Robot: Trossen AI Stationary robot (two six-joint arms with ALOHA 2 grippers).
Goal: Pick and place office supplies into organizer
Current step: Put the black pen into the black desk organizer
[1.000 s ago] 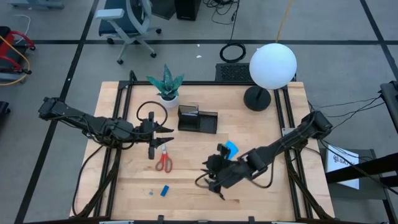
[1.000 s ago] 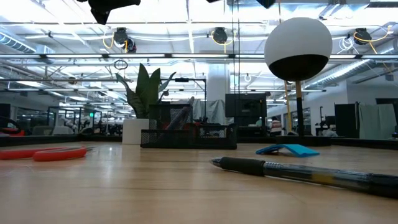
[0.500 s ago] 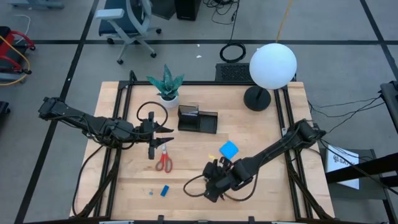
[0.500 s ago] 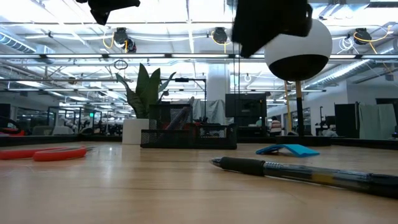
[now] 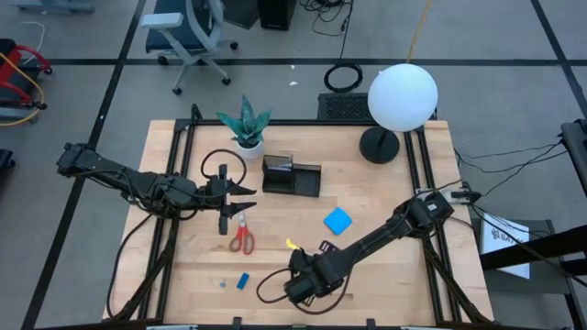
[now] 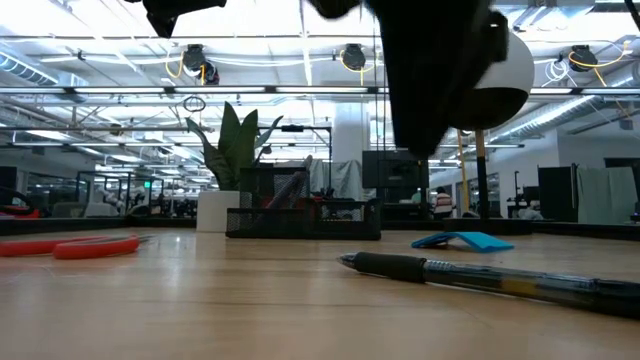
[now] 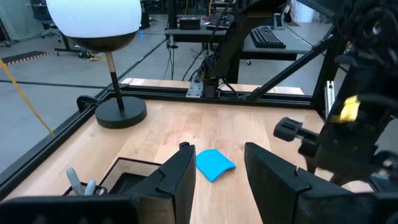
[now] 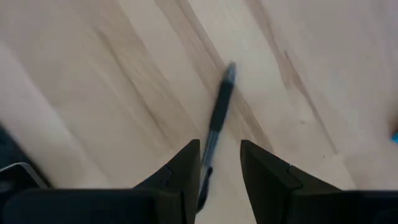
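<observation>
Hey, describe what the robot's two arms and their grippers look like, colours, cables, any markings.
Both arms are dark, slim and jointed, with black cables looping beside them. The left gripper and the right gripper each have two flat, dark fingers with squared tips. A small yellow tag sits on the right arm near its wrist. No other markings are readable.

You have a pale, straight-grained wooden counter (image 5: pixel 367 197) carrying red-handled scissors (image 5: pixel 242 236), a bright blue square notepad (image 5: pixel 337 220), a tiny blue block (image 5: pixel 243 280) and a black mesh organizer (image 5: pixel 292 176). Your green-leaved plant in a white pot (image 5: pixel 246 125) stands near a white globe lamp (image 5: pixel 402 96).
</observation>
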